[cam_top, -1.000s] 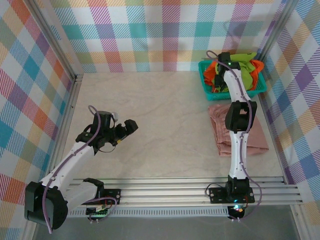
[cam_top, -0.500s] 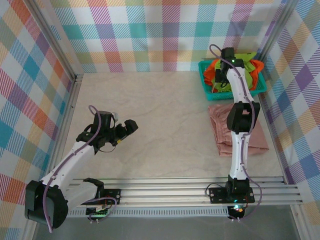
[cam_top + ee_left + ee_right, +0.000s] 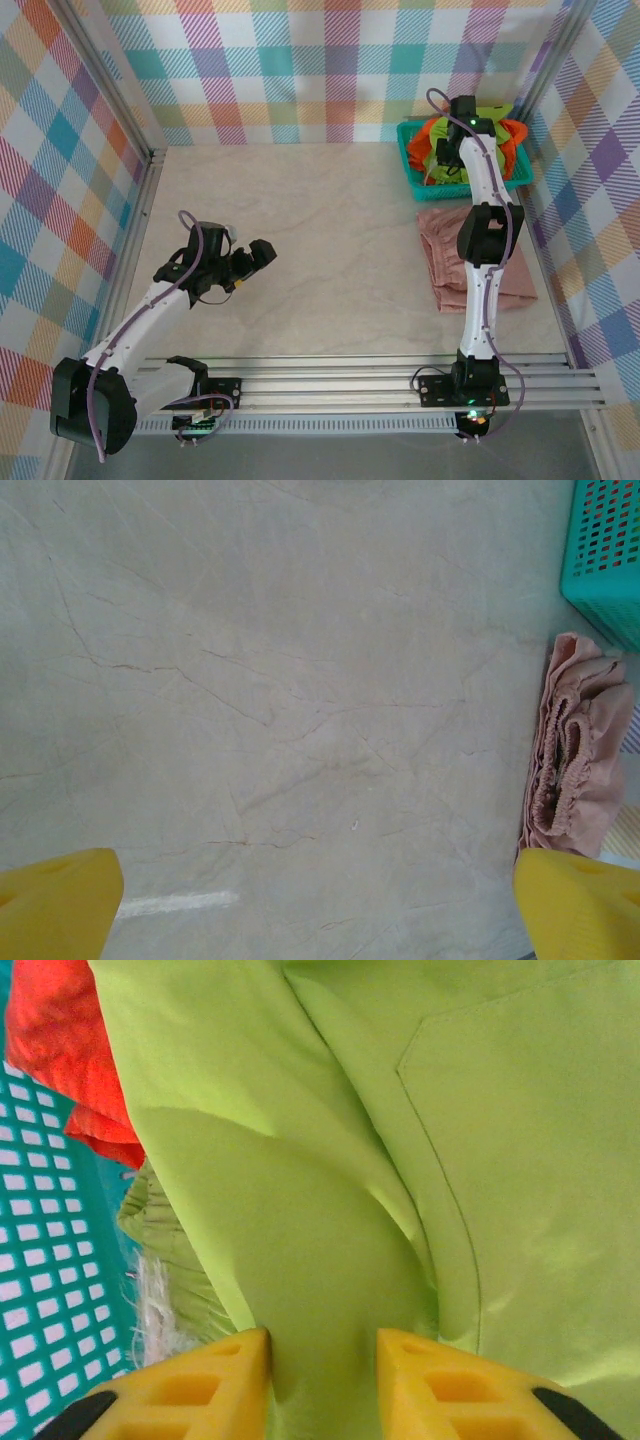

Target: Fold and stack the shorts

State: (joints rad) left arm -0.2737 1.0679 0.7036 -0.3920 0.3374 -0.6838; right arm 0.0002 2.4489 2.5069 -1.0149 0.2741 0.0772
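Note:
The lime green shorts (image 3: 500,1110) lie on top in the teal basket (image 3: 412,160), with the orange shorts (image 3: 60,1040) under them at the left. My right gripper (image 3: 322,1370) is down in the basket, and its yellow fingers (image 3: 200,1380) are closing over the green fabric. From above, that gripper (image 3: 452,120) sits over the pile, lime green shorts (image 3: 492,118) beside it. The dusty pink shorts (image 3: 505,275) lie folded on the table in front of the basket. My left gripper (image 3: 262,252) hovers open over bare table at the left, nothing between its fingers.
The basket (image 3: 610,550) stands in the back right corner against the checked walls. The left wrist view has the pink shorts (image 3: 575,760) at its right edge and my left gripper (image 3: 320,905) wide apart. Bare marbled table (image 3: 320,220) spreads between the arms.
My right gripper has reached a little farther back into the basket and its jaws have narrowed over the green fabric. The left arm has not moved.

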